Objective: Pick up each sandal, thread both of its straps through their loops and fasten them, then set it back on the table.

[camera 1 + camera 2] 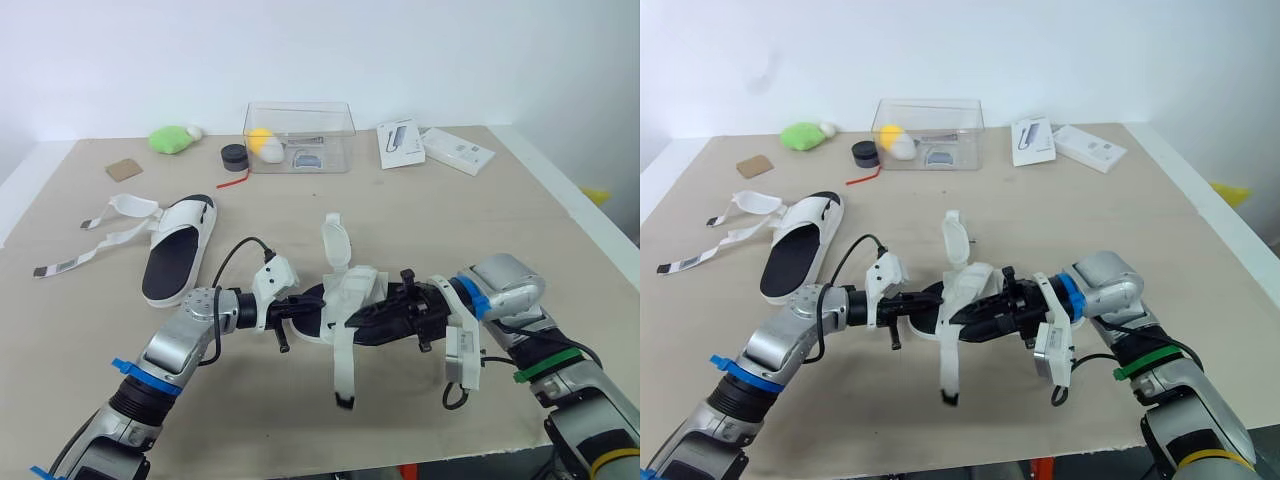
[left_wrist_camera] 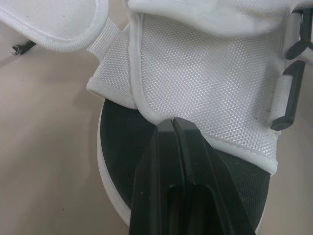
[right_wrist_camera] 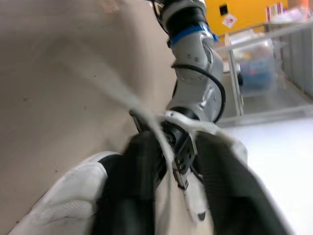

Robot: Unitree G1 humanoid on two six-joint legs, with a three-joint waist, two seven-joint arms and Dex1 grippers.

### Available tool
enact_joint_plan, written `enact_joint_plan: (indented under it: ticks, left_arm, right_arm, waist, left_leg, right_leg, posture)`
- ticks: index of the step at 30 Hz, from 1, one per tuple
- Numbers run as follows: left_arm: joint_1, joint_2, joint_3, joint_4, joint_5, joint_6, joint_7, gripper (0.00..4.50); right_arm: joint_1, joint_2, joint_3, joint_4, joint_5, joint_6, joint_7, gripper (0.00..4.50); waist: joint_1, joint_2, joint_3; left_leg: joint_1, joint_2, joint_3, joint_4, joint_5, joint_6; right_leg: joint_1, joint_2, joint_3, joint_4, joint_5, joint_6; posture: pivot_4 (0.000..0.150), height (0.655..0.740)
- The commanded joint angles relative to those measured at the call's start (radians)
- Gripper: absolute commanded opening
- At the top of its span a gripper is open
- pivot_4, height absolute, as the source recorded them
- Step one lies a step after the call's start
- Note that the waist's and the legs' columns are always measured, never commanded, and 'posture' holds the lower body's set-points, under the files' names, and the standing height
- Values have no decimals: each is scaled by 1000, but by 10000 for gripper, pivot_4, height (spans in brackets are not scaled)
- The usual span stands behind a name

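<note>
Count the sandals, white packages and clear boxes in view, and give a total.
Sandals: 2, the middle sandal and the left sandal
White packages: 2, the nearer package and the outer package
Clear box: 1
Total: 5

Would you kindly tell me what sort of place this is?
Likely a robotics lab: a plain table by a bare white wall, set with test props like a clear box and a sandal.
</note>
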State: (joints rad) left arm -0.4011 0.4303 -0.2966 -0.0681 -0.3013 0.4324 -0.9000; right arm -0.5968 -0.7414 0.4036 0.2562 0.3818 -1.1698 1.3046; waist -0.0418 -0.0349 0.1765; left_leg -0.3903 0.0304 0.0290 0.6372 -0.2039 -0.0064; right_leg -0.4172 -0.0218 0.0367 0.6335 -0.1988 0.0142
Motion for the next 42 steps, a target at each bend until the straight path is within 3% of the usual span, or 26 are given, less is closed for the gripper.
enact_joint_plan:
  ticks: [1,4,6,11,16,27,40,42]
  left_arm:
    - [29,7,-18,18,30,23,5,0]
    - [36,8,-19,10,28,27,5,0]
    - [39,7,-20,11,28,28,2,0]
    - [32,0,-25,23,30,27,-5,0]
    - [19,-6,-28,35,32,27,-11,0]
    - [29,-8,-26,22,34,34,-13,0]
    - [26,-11,-23,20,35,41,-12,0]
    - [29,-11,-23,18,35,42,-11,0]
  right_arm:
    - [44,-68,-78,-111,50,160,-65,34128]
    - [118,-141,-119,-216,88,399,-119,44568]
    - [190,-213,-144,-306,128,579,-141,44568]
    - [355,-408,-220,-563,497,1223,-241,44568]
    - [434,-532,-276,-698,752,1654,-287,44568]
    - [463,-368,-223,-906,709,2011,-614,44568]
    - [307,-88,-188,-897,751,2330,-912,44568]
    - [296,-73,-196,-899,761,2360,-929,39326]
  waist:
    - [2,0,0]
    - [4,0,0]
    - [10,0,0]
    - [19,1,-1]
    - [21,0,-1]
    - [21,-1,-2]
    - [21,-4,-4]
    - [21,-5,-4]
  left_leg:
    - [0,0,0,0,0,0]
    - [-1,-1,1,-1,0,0]
    - [0,-1,1,-1,0,0]
    - [0,0,2,-1,-1,-1]
    - [0,-1,1,0,-1,-1]
    - [-7,-2,-1,1,-1,-1]
    - [-12,-1,-3,2,-1,-1]
    - [-13,-1,-3,2,-1,-1]
  right_leg:
    - [0,0,0,0,0,0]
    - [0,-1,0,0,-1,1]
    - [0,-1,1,0,-1,1]
    - [-1,0,0,0,-1,0]
    - [-1,-1,-1,0,-1,0]
    - [-3,-1,-7,-3,-2,1]
    - [-5,-1,-9,-3,-2,1]
    - [-6,-1,-9,-3,-2,1]
  posture:
    - [1500,7400]
    - [1500,7400]
    - [1500,7400]
    - [1500,7400]
    - [1500,7400]
    - [1500,7400]
    - [1500,7400]
    - [1500,7400]
